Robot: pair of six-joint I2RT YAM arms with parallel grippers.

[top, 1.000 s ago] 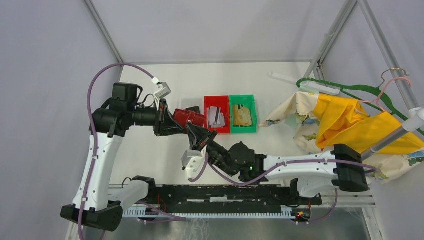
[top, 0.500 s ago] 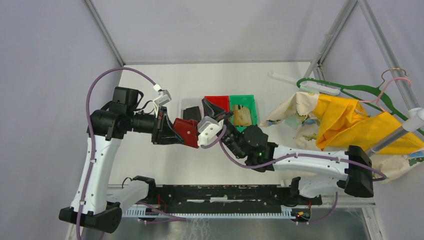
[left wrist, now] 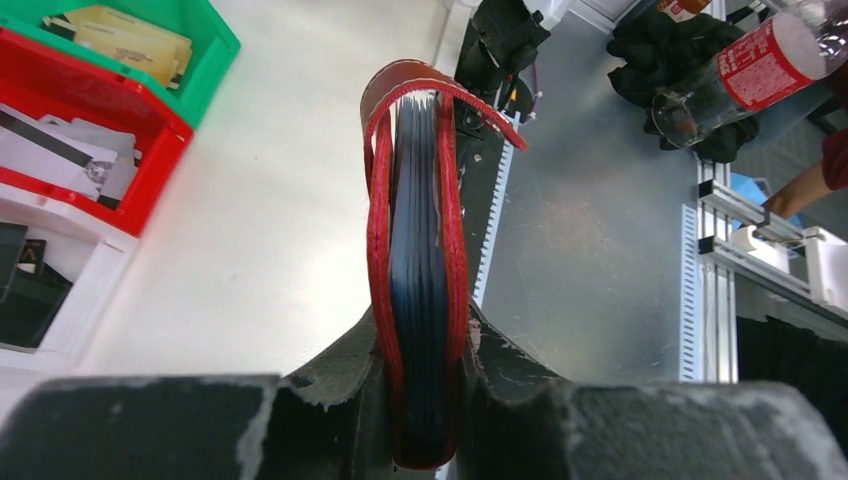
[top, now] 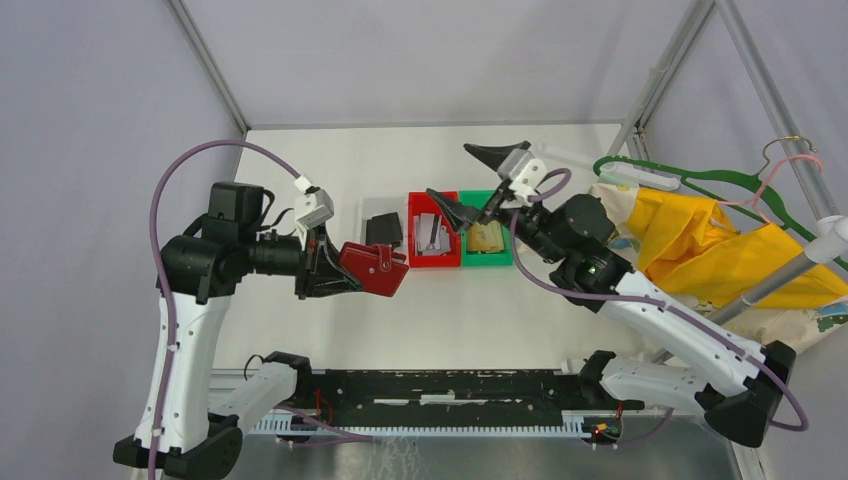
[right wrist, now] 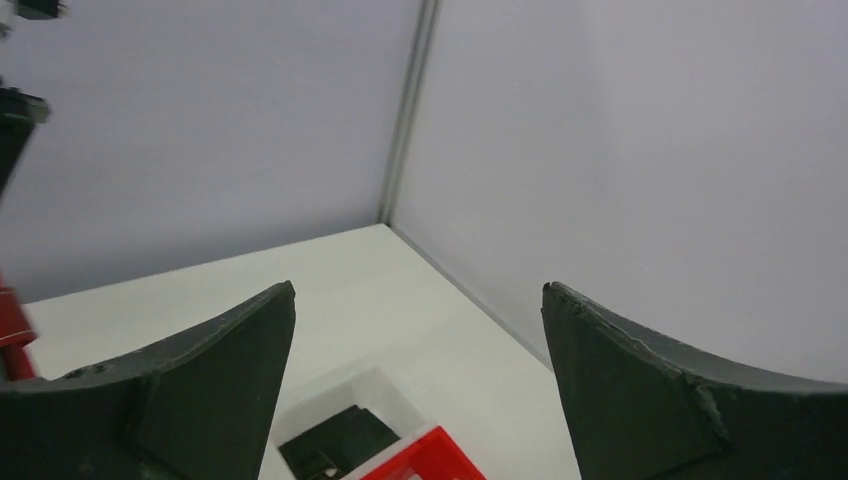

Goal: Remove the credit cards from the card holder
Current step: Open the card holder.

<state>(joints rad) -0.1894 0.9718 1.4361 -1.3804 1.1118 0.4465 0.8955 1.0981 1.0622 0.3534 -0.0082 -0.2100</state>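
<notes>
Readable txt: hardly any. Bottle (left wrist: 770, 62) at far right of L wrist view has a red label w/ white print, too blurred to read. Tan credit cards (left wrist: 125, 30) in the green bin (left wrist: 215, 48) carry faint print, also illegible. Grey-white cards (top: 432, 232) w/ dark stripes lie in the red bin (top: 433, 262) just left of it; no txt legible there either.

Card holder (top: 374, 268): red, clenched in L pincer (top: 338, 274), held up off the worktop (top: 300, 170), left of & nearer than the bins. L wrist view has it edge-on: both fingers (left wrist: 335, 375) press on the red covers, dark blue-grey leaves packed btwn them, red flap curling over the far end.

R pincer (top: 471, 182): released, jaws spread wide w/ nothing btwn them, up in the air over the far part of the red/green bins. Well apart from the card holder, to its right & farther back.

Hard to make out: whether any cards sit inside the leaves, since only their edges show. White bin (left wrist: 90, 290) w/ black wallet (top: 384, 229) is cut off at the L wrist frame edge. R wrist view is mostly grey wall; only corners of the red & white bins show at bottom, plus a red sliver at the left edge, can't tell what. Yellow cloth (top: 690, 240) & green hanger (top: 700, 182) lie at far right.
</notes>
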